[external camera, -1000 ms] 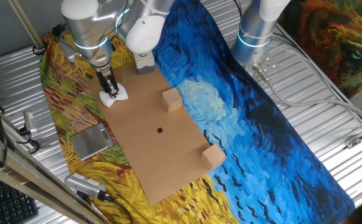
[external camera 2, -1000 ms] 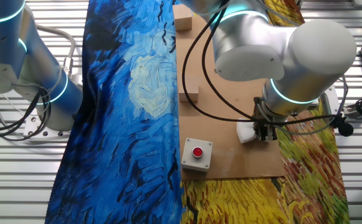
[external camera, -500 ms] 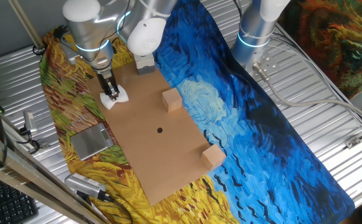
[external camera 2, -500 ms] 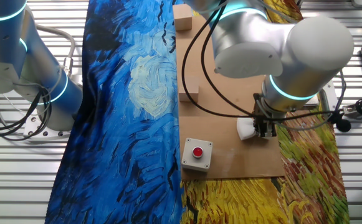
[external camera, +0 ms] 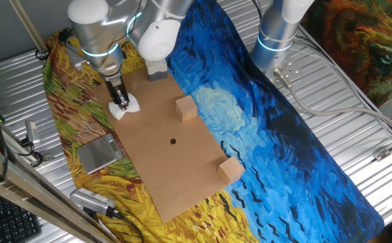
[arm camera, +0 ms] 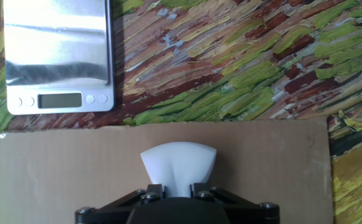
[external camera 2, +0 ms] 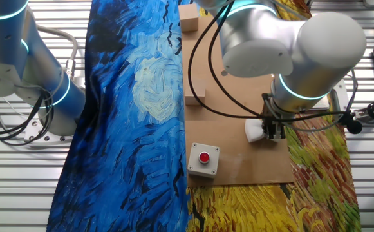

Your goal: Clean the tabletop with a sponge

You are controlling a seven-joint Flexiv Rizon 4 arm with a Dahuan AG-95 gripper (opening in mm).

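Observation:
The tabletop [external camera: 175,162] is a tan board lying on the patterned cloth, with a small dark spot [external camera: 173,141] near its middle. The white sponge [external camera: 125,106] sits at the board's far left corner, near its edge. My gripper [external camera: 121,101] is shut on the sponge and presses it against the board. In the other fixed view the sponge [external camera 2: 255,131] shows left of the gripper [external camera 2: 271,132]. In the hand view the sponge [arm camera: 178,163] is pinched and flares out ahead of the gripper [arm camera: 177,188], on the tabletop [arm camera: 56,168].
Two tan wooden cubes [external camera: 186,109] [external camera: 231,169] sit along the board's right edge. A grey scale [external camera: 98,152] lies on the cloth left of the board, seen also in the hand view [arm camera: 57,56]. A grey box with a red button [external camera 2: 203,159] sits at the board's corner.
The gripper and sponge have shifted only slightly; the arm's wrist has moved a little upward in the other fixed view. The grip on the sponge is unchanged.

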